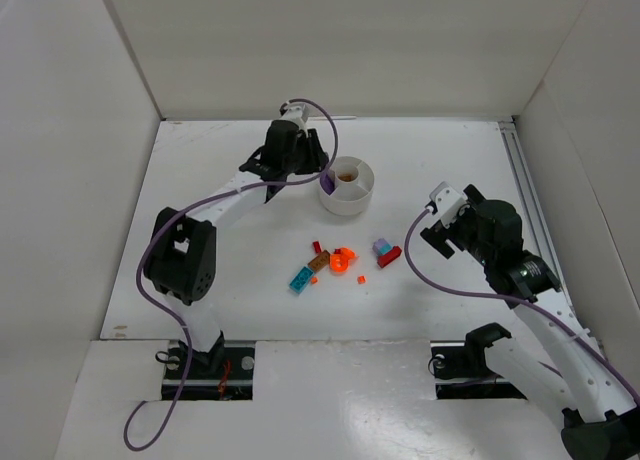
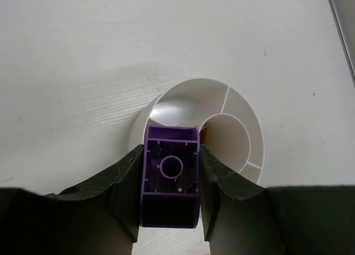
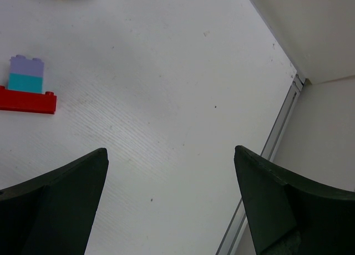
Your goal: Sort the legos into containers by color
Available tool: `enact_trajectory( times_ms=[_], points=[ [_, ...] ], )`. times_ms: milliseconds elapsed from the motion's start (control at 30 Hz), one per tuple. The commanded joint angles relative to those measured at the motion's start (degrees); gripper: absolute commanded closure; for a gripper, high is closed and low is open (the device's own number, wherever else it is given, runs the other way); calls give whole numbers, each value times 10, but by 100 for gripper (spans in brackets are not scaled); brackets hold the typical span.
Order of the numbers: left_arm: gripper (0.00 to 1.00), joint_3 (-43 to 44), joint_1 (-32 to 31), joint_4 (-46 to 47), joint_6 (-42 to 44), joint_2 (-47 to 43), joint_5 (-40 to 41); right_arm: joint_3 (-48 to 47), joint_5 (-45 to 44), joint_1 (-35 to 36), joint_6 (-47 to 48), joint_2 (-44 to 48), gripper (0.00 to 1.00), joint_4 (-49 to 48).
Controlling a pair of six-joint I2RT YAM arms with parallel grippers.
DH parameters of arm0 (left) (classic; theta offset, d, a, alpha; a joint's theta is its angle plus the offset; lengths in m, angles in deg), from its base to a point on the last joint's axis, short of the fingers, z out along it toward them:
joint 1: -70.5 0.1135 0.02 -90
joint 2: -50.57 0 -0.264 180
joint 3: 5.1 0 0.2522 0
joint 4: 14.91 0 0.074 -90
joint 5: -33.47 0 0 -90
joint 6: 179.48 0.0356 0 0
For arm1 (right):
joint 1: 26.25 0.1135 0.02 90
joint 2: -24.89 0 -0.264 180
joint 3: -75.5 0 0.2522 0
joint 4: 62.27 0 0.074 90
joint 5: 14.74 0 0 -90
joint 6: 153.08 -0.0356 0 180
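Progress: early, by the look of it. L pincer (image 2: 171, 174) clenched on purple brick (image 2: 171, 191), hollow underside w/ round tube facing wrist cam. Held at near-left rim of white dish (image 2: 244, 108), just above it. Not yet let go. Which wedge it's meant for: can't tell.

Inside dish: orange bit (image 1: 346, 177) in or by central well, per top cam. Wedge sections visible from wrist cam look bare. So approx. one piece sorted, one in hand.

Left to do, all loose on counter (image 1: 230, 190) on arms' side of dish:
- teal brick (image 1: 299, 278), touching or just beside brown piece (image 1: 319, 263)
- orange cluster (image 1: 343, 261)
- tiny red bit (image 1: 317, 246), tiny orange chip (image 1: 361, 279)
- lilac-on-teal stack (image 3: 25, 73) up against red plate (image 3: 28, 102); whether clipped together or merely touching, can't tell. If joined, prob. needs splitting before sorting by color.

R pincer (image 3: 172, 155) released, jaws wide, nothing between. Hovers over bare counter to right of red plate, well apart from dish. Most of job ahead: roughly seven pieces vs. one or two dealt with.
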Motion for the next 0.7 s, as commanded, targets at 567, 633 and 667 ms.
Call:
enact_trajectory(
  times_ms=[567, 633, 667],
  points=[
    [87, -23, -55, 48, -196, -2, 239, -3, 8, -3, -1, 10, 1, -28],
    [87, -23, -56, 48, -196, 4, 233, -3, 8, -3, -1, 10, 1, -28],
    [87, -23, -56, 54, -196, 10, 239, -3, 8, -3, -1, 10, 1, -28]
  ],
)
